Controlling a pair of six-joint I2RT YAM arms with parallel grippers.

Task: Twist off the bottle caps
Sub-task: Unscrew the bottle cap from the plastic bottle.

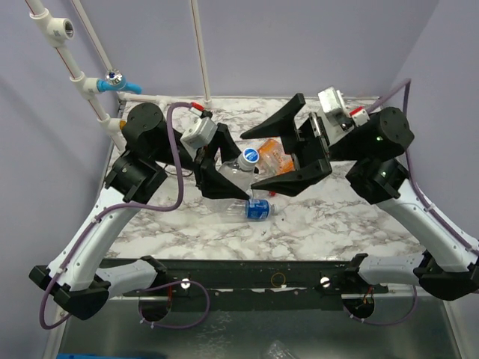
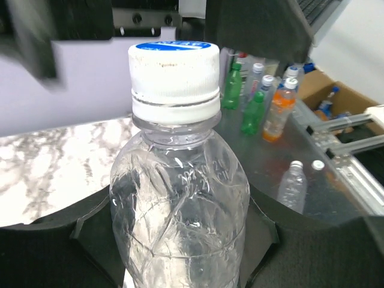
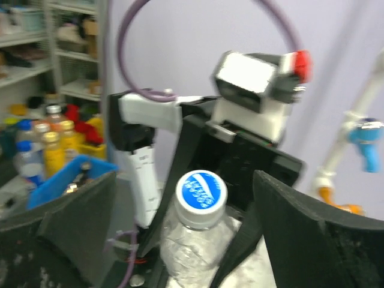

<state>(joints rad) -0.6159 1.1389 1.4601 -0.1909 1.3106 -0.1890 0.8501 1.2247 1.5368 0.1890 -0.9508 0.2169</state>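
**Inspector:** Left gripper, condition?

**Operator:** I read the left gripper as pinching the plain bottle. There is one finger on each side of its body, and the notched pads sit against the crumpled wall. The bottle rises from between the fingers, neck pointing away from the wrist.

**Inspector:** The cap?

**Operator:** The blue-and-white cap is seated on that bottle's neck, beyond the left fingers and apart from them. Its ring sits just under it.

**Inspector:** Right gripper?

**Operator:** Spread wide. On my right wrist view the right gripper has one finger on either side of the cap. I see a gap on both sides, so neither finger touches it. The cap's printed top faces that wrist.

**Inspector:** Other items?

**Operator:** From the top view, a blue-labelled bottle lies on its side on the marble table. It is beneath the tips of both grippers, toward the arm bases. An orange bottle lies beyond the held cap, between the right fingers near their roots, and is partly hidden. I cannot tell whether either one carries a cap.
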